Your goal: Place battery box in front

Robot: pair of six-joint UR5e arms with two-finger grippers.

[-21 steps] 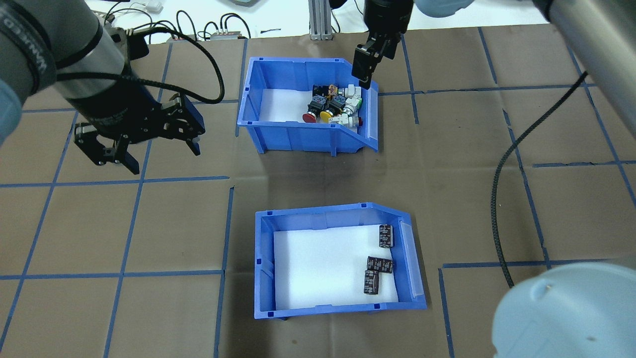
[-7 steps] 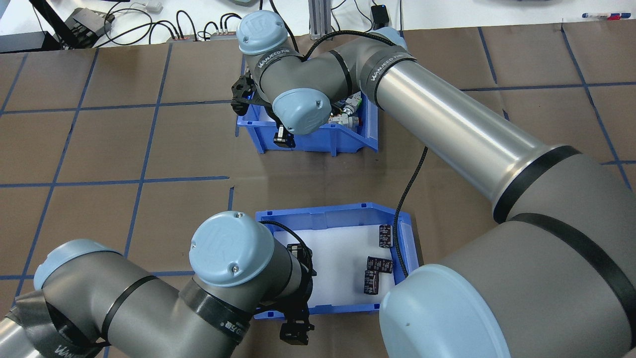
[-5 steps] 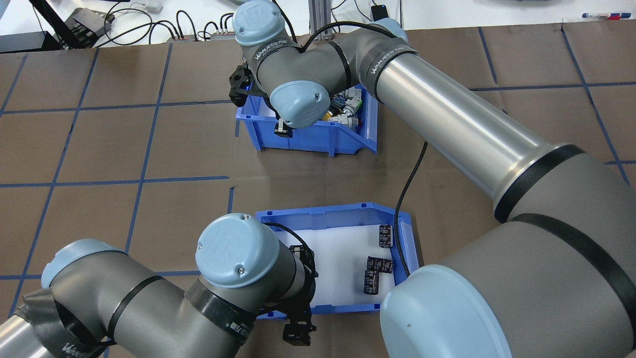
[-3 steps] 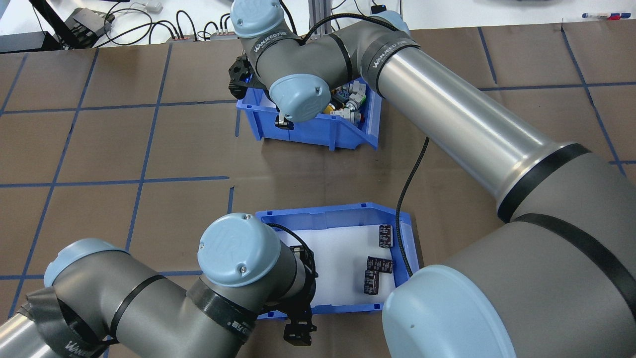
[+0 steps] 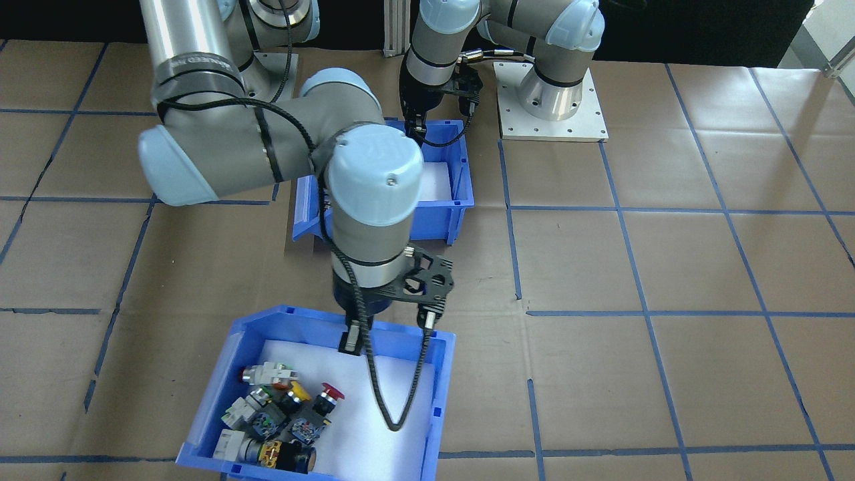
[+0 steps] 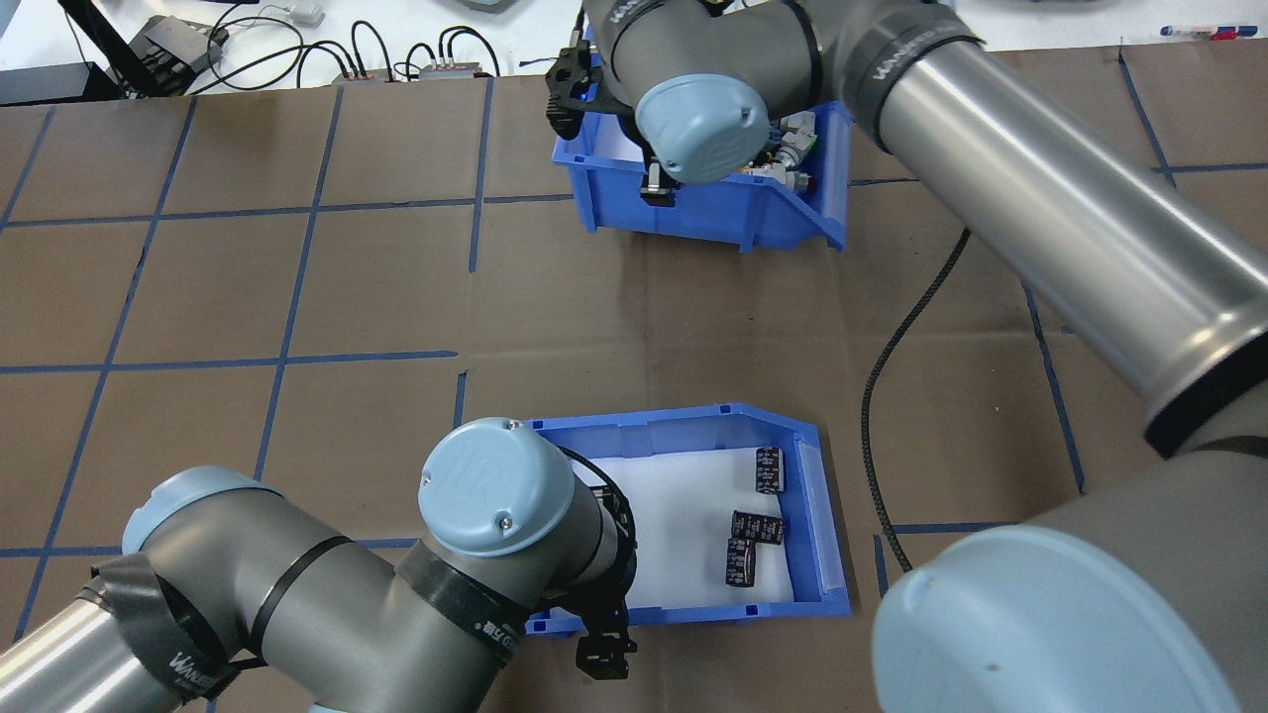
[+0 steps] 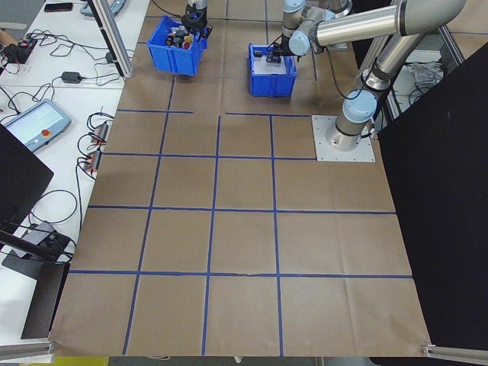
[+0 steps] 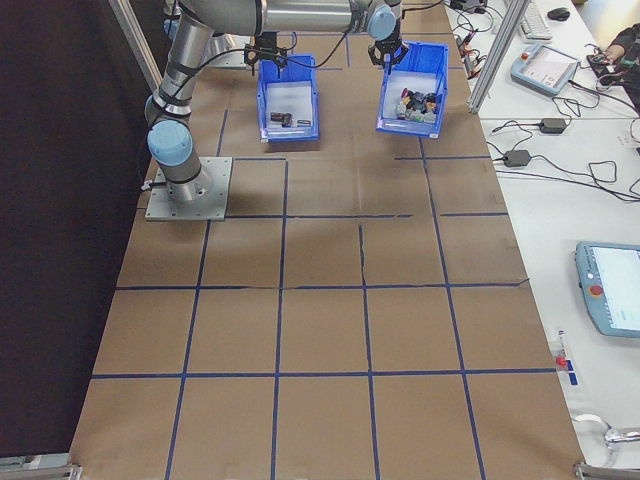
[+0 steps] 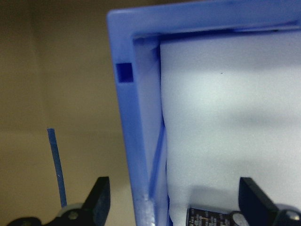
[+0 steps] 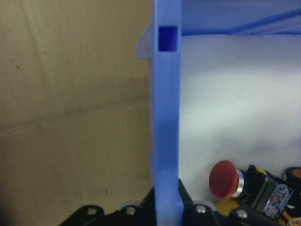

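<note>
Left wrist-mounted, fingers (image 9: 101, 197) straddling battery box (image 9: 136, 141) wall

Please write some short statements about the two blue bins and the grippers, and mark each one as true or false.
1. The battery box holds three dark cells. True.
2. The right gripper is shut on a wall of the switch bin. True.
3. The left gripper is shut on the battery box wall. False: its fingers stand apart, one on each side of the wall.
4. The switch bin is empty. False: it holds push-button switches, one with a red cap.
5. Both bins have a white floor. True.
</note>
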